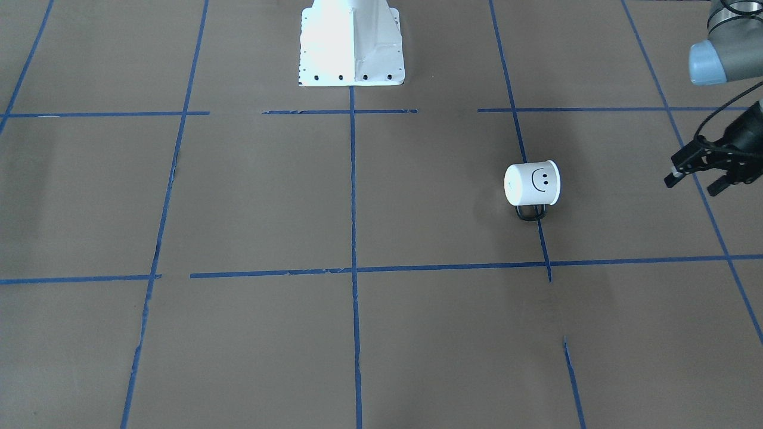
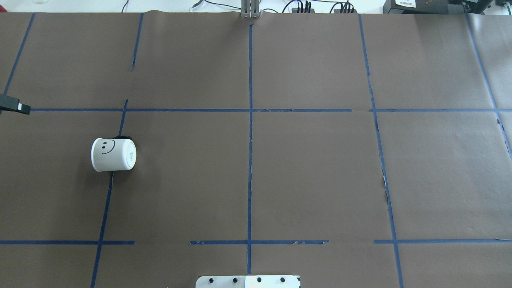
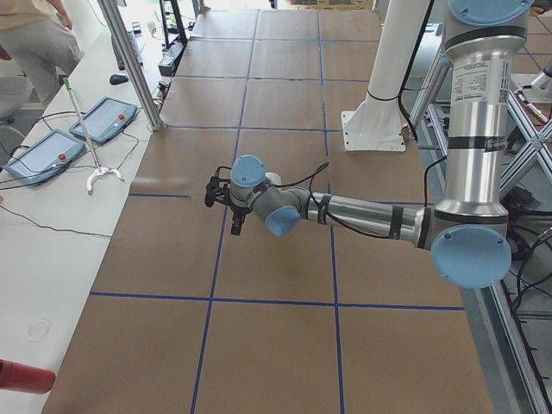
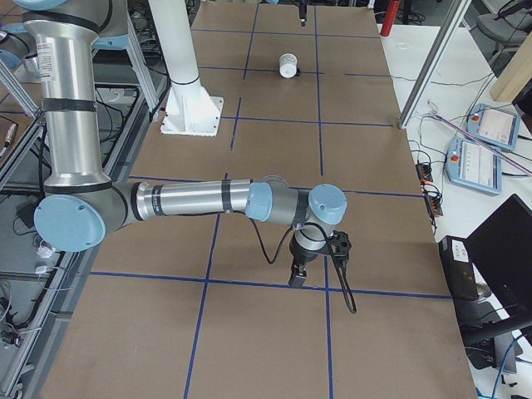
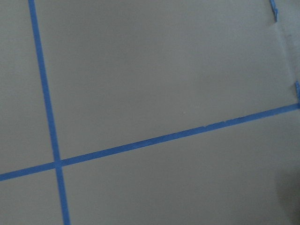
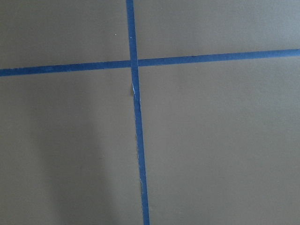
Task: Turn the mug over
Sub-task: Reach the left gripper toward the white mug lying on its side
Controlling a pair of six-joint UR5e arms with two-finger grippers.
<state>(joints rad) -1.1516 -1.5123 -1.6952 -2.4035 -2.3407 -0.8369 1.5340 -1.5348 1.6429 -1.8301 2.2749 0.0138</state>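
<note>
The white mug [image 1: 532, 183] with a black smiley face lies on its side on the brown paper. Its flat bottom faces the table's middle and its mouth faces my left gripper. Its black handle [image 1: 530, 213] rests on the paper on the side away from the robot. The mug also shows in the overhead view [image 2: 113, 154] and far off in the right side view [image 4: 288, 65]. My left gripper [image 1: 693, 183] is open and empty, hovering well apart from the mug's mouth side. My right gripper [image 4: 297, 278] hangs over the table's other end; it is open.
The white robot pedestal [image 1: 351, 42] stands at the table's robot-side edge. Blue tape lines [image 2: 250, 132] divide the paper into squares. A side bench with control pendants [image 3: 103, 116], a metal post [image 3: 129, 60] and a person [image 3: 34, 39] lie beyond the far edge.
</note>
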